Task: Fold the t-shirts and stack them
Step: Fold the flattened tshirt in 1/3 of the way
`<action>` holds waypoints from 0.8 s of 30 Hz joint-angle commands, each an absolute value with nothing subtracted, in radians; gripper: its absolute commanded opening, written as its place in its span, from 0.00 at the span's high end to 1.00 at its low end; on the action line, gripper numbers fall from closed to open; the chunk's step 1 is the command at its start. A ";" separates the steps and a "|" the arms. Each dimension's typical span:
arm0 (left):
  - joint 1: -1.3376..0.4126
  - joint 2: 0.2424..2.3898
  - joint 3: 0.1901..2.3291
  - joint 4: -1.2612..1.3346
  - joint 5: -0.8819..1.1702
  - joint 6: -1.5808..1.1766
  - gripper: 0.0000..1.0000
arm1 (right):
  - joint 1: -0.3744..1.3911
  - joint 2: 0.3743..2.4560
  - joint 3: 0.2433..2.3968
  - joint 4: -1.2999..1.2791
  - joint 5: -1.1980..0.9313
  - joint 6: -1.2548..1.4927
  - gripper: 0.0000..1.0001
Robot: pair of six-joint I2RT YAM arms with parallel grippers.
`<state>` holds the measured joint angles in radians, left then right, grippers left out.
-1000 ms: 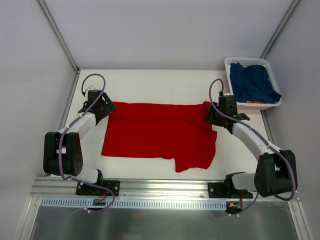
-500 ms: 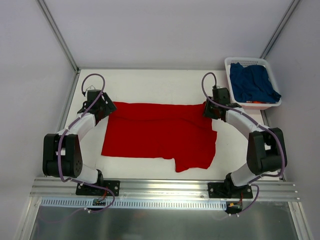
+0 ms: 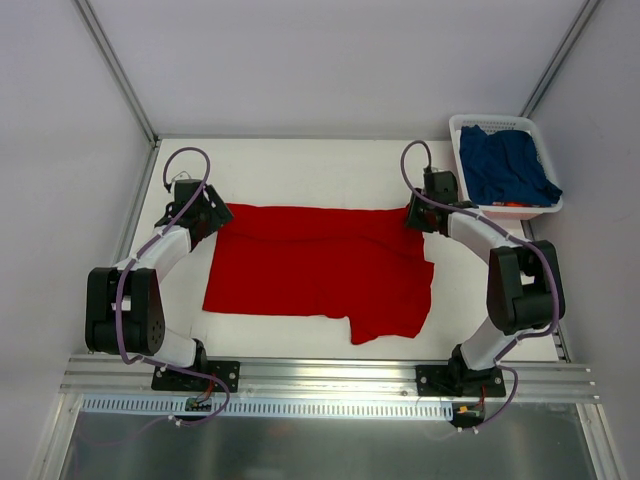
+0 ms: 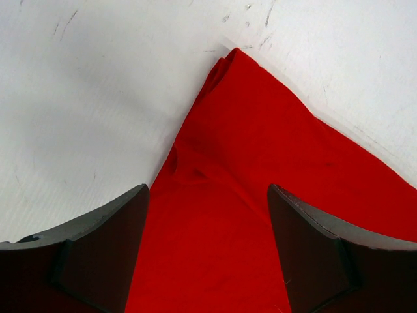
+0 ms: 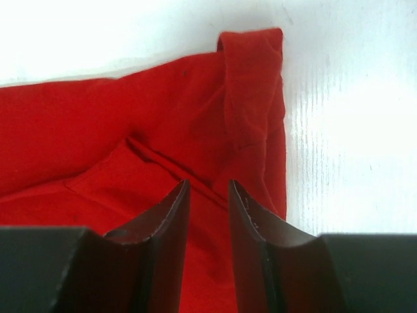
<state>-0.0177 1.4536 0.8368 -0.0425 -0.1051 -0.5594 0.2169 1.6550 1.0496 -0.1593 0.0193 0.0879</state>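
The left arm (image 3: 160, 250) bends out to the left of the red t-shirt (image 3: 320, 265). Its forearm slants in toward the shirt's far left corner, where the wrist tips down. The left jaws are spread wide above that corner. One jaw is over the cloth's edge and the bare counter (image 3: 320, 170), the other over the red cloth.

The red t-shirt lies spread flat between the two wrists, with one flap hanging lower at its near right.

The right arm (image 3: 520, 290) stands to the right of the shirt, elbow raised. Its forearm doubles back to the shirt's far right corner, by a folded sleeve. The right jaws are drawn close, with only a slim gap showing red cloth. They do not pinch it yet.

Beyond the shirt's far right corner, a white basket (image 3: 510, 209) holds the navy t-shirt (image 3: 505, 165), crumpled.

Counted: two arms, two t-shirts, one basket.
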 commanded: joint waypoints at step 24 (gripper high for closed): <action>-0.011 1.430 0.839 -0.040 -0.072 -0.546 0.27 | 0.253 1.436 0.770 -0.115 -0.077 0.158 0.78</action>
<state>-0.0177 1.4536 0.8368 -0.0425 -0.0887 -0.5583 0.2287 1.5341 0.7944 -0.0883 -0.0788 0.1345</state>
